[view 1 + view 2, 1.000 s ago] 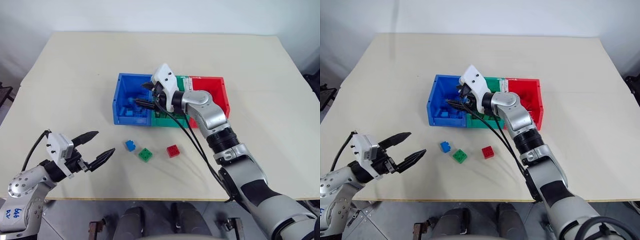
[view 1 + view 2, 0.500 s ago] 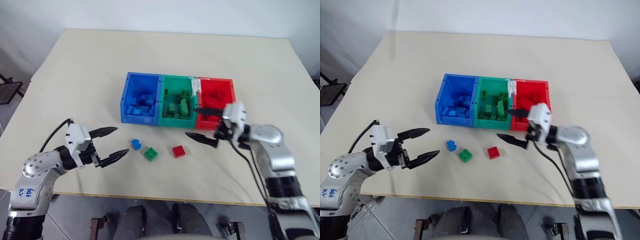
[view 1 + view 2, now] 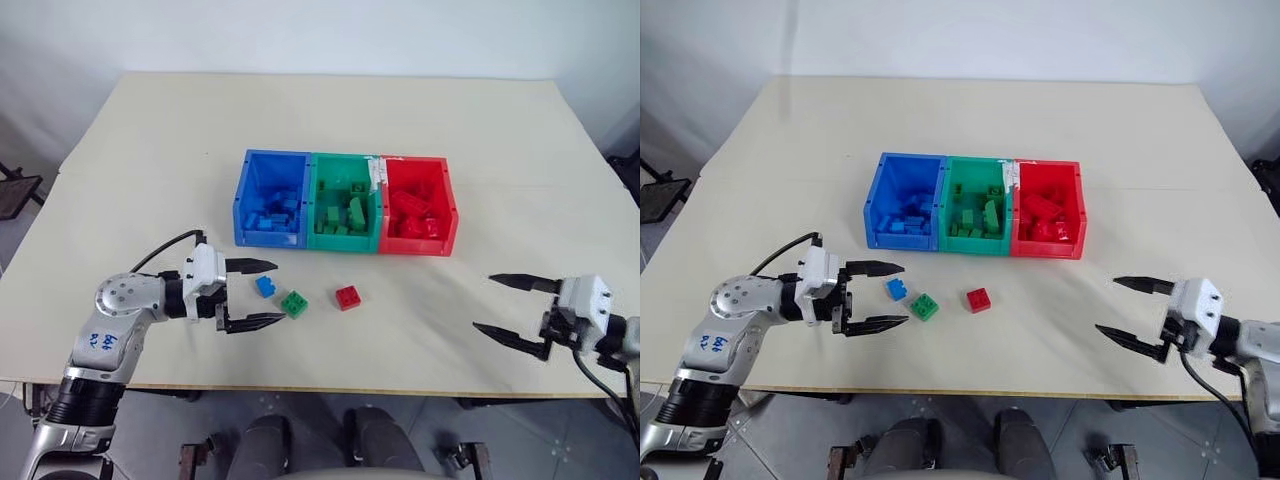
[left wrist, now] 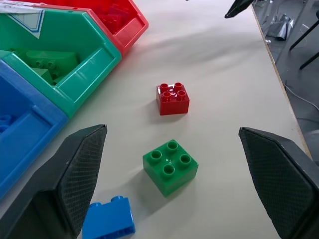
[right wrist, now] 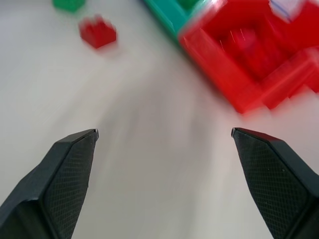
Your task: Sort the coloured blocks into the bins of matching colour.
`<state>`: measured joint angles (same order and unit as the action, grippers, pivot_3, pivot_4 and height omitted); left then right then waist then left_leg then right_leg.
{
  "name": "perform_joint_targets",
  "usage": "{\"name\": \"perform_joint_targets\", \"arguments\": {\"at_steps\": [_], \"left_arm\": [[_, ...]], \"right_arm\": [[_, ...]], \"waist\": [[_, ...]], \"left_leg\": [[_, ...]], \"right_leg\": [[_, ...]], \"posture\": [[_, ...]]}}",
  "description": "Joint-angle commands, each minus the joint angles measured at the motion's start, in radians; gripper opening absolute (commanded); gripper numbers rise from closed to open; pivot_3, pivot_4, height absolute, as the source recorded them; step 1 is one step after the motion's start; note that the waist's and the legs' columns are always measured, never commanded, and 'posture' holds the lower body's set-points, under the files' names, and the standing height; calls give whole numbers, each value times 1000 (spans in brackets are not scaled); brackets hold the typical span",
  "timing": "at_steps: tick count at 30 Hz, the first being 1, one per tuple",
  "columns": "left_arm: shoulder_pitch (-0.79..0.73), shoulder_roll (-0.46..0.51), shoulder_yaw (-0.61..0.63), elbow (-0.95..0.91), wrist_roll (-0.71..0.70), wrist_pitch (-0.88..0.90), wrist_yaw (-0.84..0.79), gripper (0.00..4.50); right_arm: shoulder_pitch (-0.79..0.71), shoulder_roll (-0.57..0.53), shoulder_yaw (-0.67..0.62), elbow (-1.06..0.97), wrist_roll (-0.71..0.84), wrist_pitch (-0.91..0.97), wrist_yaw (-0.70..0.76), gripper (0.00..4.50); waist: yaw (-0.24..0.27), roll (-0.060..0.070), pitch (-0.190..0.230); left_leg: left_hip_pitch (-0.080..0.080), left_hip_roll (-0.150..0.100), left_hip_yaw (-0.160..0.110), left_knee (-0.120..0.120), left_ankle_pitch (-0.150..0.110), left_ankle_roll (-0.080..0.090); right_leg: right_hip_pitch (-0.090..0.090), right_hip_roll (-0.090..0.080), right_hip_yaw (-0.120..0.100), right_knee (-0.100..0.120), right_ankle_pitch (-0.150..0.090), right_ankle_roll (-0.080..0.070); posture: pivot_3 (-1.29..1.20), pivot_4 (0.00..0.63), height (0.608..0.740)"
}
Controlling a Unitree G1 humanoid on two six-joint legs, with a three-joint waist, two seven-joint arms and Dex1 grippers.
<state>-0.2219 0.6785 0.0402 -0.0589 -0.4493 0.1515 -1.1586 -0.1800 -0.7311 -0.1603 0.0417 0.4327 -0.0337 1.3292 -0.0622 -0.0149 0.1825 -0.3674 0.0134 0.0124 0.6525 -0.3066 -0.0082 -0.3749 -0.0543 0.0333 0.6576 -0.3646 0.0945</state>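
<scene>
Nearest the robot, the left gripper (image 3: 253, 293) hangs low over the front part of the table (image 3: 150, 150), its two black fingers spread wide and holding nothing; the blue block (image 3: 265, 287) sits just off its fingertips, roughly in line with the gap between them. Over at the front right corner, the right gripper (image 3: 505, 305) is likewise spread wide and empty, well apart from every loose block.

Three blocks lie on the table in a short row in front of the bins: the blue one, then the green block (image 3: 294, 303) just beside it, then the red block (image 3: 348, 296) a little further along, none of them touching.

The left wrist view brings these close: the green block (image 4: 170, 166) shows four studs on top and lies turned at an angle, the red block (image 4: 172, 98) sits beyond it, and the sloped fronts of the bins run along one side. The right wrist view is smeared, yet it shows the red block (image 5: 97, 32) and the red bin (image 5: 239, 74) ahead of the open fingers.

Further back stand the joined bins: the blue bin (image 3: 245, 195), the green bin (image 3: 318, 200) and the red bin (image 3: 450, 205). The head views look down into them, showing each holding a heap of bricks of its own colour.
</scene>
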Motion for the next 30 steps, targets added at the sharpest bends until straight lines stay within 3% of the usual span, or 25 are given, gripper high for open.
{"name": "perform_joint_targets", "arguments": {"at_steps": [1,6,11,14,21,26,30], "left_arm": [[54,32,54,5,-12,-40,-33,4500],[120,44,98,-1,-3,-72,-15,4500],[200,33,136,-72,-12,-65,37,4500],[248,26,153,-114,-15,-61,66,4500],[276,14,151,-166,-23,-40,109,4500],[220,-3,136,-174,-42,-5,126,4500],[149,-32,114,-195,-70,52,159,4500]], "right_arm": [[-114,25,148,-37,-5,98,51,4481],[-315,127,341,125,-111,100,105,4481],[-407,186,427,292,-201,29,130,4481],[-430,213,436,360,-222,-16,130,3925],[-428,240,406,369,-215,-31,111,1511],[-397,219,299,239,-112,99,41,1453],[-421,195,168,138,-38,234,-98,1453]], "waist": [[4,0,0],[19,1,0],[34,1,0],[33,1,0],[31,1,0],[34,1,0],[34,1,1]], "left_leg": [[0,0,-1,0,0,0],[-2,-1,-5,-3,0,-1],[-5,-2,-6,-3,-2,1],[-5,-3,-6,-3,-3,-1],[-6,-2,-6,-3,-4,-2],[-6,-2,-6,-3,-5,1],[-6,-2,-7,-2,-5,0]], "right_leg": [[-1,0,-1,1,0,0],[-3,-2,-5,1,0,0],[-3,-4,-8,-3,0,0],[-3,-5,-9,-4,0,0],[-3,-5,-12,-5,0,0],[-3,-5,-13,-5,0,0],[-2,-5,-14,-5,0,0]], "posture": [[0,150,740],[0,150,740],[0,150,740],[0,150,740],[0,150,740],[0,150,740],[0,150,740]]}}
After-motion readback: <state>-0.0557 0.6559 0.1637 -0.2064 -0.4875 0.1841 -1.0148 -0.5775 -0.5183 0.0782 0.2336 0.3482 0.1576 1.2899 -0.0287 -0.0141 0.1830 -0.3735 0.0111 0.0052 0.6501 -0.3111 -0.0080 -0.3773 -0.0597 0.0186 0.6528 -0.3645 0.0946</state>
